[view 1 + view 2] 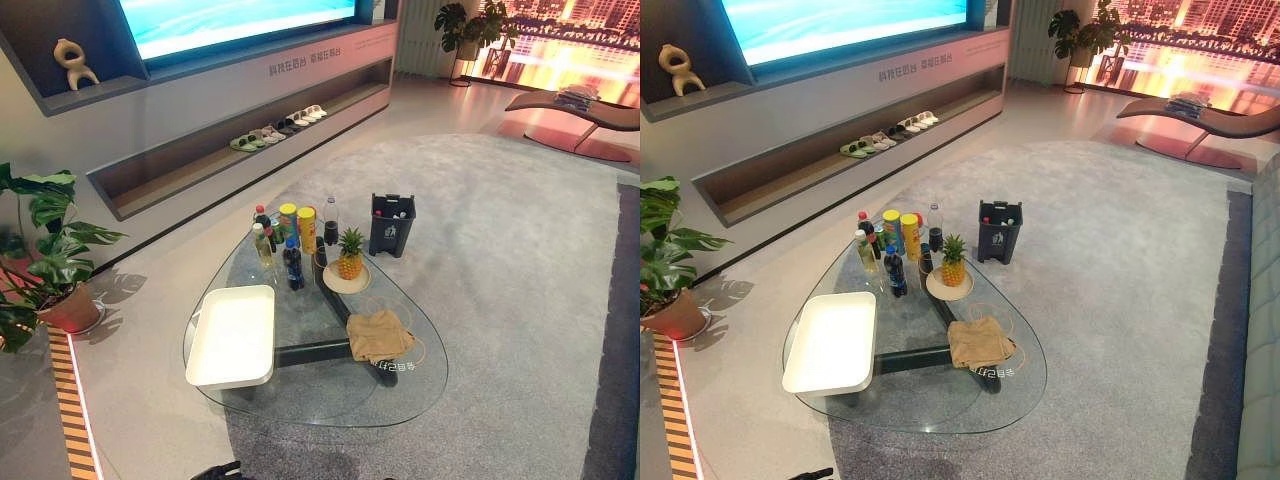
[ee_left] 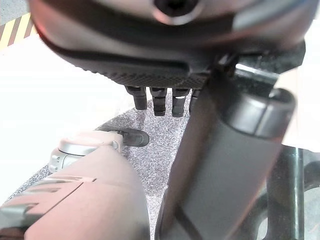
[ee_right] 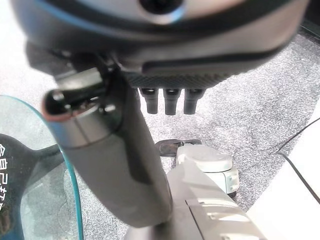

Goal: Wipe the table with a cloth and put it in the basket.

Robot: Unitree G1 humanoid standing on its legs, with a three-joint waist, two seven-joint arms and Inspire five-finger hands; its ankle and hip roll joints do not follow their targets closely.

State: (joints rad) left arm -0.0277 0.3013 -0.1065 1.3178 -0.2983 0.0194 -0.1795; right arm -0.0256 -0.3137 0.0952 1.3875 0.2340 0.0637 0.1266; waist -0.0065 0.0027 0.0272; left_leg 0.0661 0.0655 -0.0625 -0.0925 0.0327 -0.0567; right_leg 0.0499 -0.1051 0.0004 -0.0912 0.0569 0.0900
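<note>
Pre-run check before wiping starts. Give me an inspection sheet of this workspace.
Surface: glass table, on a grey rug.
Job's things: tan cloth crumpled on the table's right side; white basket on its left side, nothing seen inside.
Clutter: bottles and cans at the far end; pineapple on a plate.
Hands: left hand and right hand hang over the rug, fingers relaxed, holding nothing.
Cables: nothing seen on the table.
Surroundings: dark bin beyond the table; potted plant at left; slippers on a wall shelf.
</note>
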